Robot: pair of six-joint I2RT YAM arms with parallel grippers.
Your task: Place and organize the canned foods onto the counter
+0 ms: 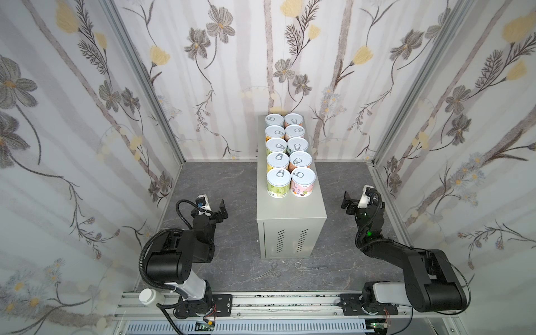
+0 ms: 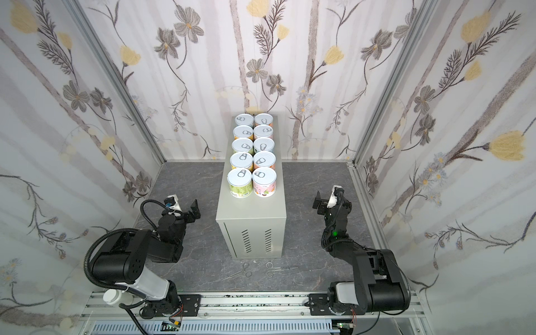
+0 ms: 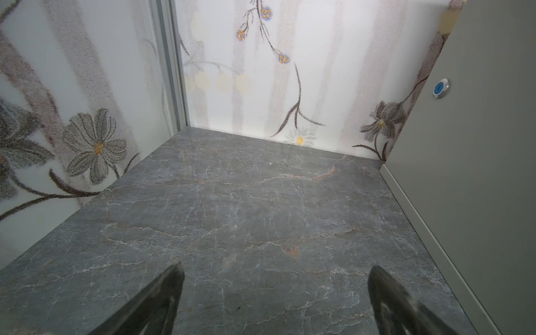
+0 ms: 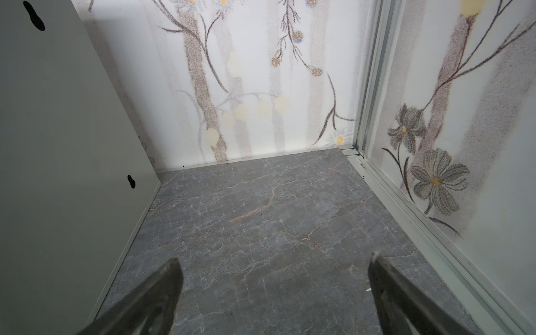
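Near edge: an aluminium rail [image 1: 290, 304] ran across, carrying both arm bases.
Bottle: a white-capped plastic bottle [image 1: 149, 296] sat at the rail's left end, beside the left arm's base.
Floor: two ring-handled metal tools [image 1: 301, 266], scissors or forceps, lay on the dark marbled floor [image 1: 232, 255] just in front of the cabinet.
Left arm: the left gripper [image 3: 275, 271] hung above bare floor left of the cabinet, jaws spread wide, holding nothing.
Right arm: the right gripper [image 4: 275, 261] hung above bare floor right of the cabinet, jaws likewise wide and empty.
Cabinet: the counter [image 1: 290, 211], tall light-grey metal with slanted vent slots on its near face, stood mid-floor.
Tins: ten canned foods [image 1: 298, 145] stood upright on the counter's top in two close rows of five running toward the floral back wall [image 1: 246, 72]. The near part of the top was bare.
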